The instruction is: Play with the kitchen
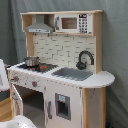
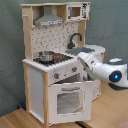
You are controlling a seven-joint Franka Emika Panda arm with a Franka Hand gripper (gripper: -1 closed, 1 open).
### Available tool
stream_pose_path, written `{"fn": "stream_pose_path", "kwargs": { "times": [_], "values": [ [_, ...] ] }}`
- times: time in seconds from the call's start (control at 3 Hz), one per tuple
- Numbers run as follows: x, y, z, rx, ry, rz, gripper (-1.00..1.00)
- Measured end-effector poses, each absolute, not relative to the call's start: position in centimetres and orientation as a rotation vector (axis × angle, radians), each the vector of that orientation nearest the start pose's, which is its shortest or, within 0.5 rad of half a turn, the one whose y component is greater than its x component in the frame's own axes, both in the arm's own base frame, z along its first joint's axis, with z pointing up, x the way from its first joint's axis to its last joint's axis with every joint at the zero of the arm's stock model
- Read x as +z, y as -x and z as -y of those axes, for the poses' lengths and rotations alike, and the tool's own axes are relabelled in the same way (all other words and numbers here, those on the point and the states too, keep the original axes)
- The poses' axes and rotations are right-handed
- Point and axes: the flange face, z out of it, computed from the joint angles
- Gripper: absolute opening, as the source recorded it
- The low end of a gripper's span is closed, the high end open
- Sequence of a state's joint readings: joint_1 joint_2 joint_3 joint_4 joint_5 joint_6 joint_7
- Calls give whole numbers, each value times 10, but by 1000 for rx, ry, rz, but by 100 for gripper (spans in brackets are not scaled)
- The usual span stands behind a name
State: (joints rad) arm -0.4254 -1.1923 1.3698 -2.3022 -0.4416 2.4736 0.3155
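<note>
The kitchen [image 2: 60, 60] stands upright on a wood floor [image 2: 15, 117] before a grey curtain [image 1: 112, 50], filling most of both exterior views. In the second exterior view, my arm [image 2: 102, 70] enters from the second exterior view's right and extends roughly level toward the kitchen front, just below the counter [image 2: 50, 62] edge. The oven door [image 2: 70, 100], with its window, is tilted open under my arm. My pincer is against the cabinet front beside the knobs [image 2: 60, 75]; it is spread open. On the counter: grey sink [image 1: 75, 74], black faucet [image 1: 85, 59], small pot [image 1: 31, 61] on the stove.
</note>
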Motion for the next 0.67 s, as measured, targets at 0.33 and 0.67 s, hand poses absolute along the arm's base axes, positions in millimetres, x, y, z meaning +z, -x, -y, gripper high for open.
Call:
{"fn": "stream_pose_path", "kwargs": {
  "times": [0.33,0.67],
  "values": [
    [457,-223,-456,1073,-1532,-932,100],
    [468,-220,-447,1003,-1549,-957,100]
  ]
}}
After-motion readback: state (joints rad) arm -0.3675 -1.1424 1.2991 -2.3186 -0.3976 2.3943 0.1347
